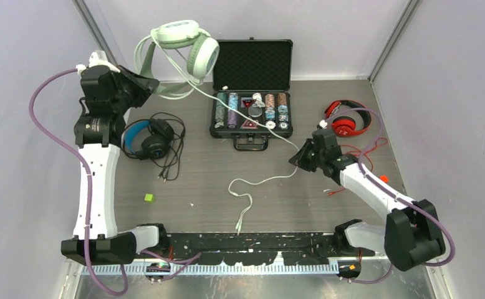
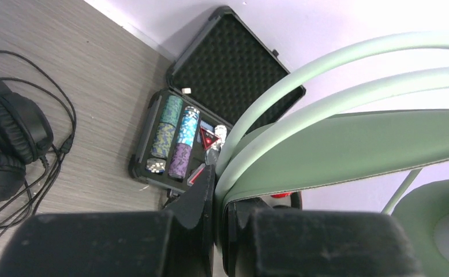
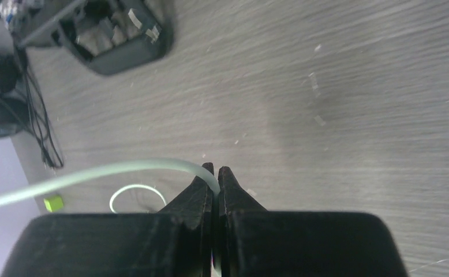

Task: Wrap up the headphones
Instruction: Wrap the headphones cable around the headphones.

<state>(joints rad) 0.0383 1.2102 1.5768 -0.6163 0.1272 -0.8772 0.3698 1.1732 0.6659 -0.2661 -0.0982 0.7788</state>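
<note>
My left gripper (image 1: 141, 85) is shut on the headband of the mint-green headphones (image 1: 181, 45) and holds them up at the back left. In the left wrist view the pale green band (image 2: 349, 144) runs out from between the jaws of that gripper (image 2: 219, 193). Their white cable (image 1: 240, 109) stretches over the case down to my right gripper (image 1: 302, 157), which is shut on it. In the right wrist view the cable (image 3: 95, 173) curves in between the fingertips of the right gripper (image 3: 215, 172). The cable's loose tail (image 1: 246, 190) loops on the table. The black headphones (image 1: 148, 138) and the red headphones (image 1: 345, 121) lie on the table.
An open black case (image 1: 252, 65) with several stacks of poker chips stands at the back centre, under the stretched cable. A small green cube (image 1: 148, 197) lies near the front left. The red cable (image 1: 361, 151) trails by my right arm. Walls close in both sides.
</note>
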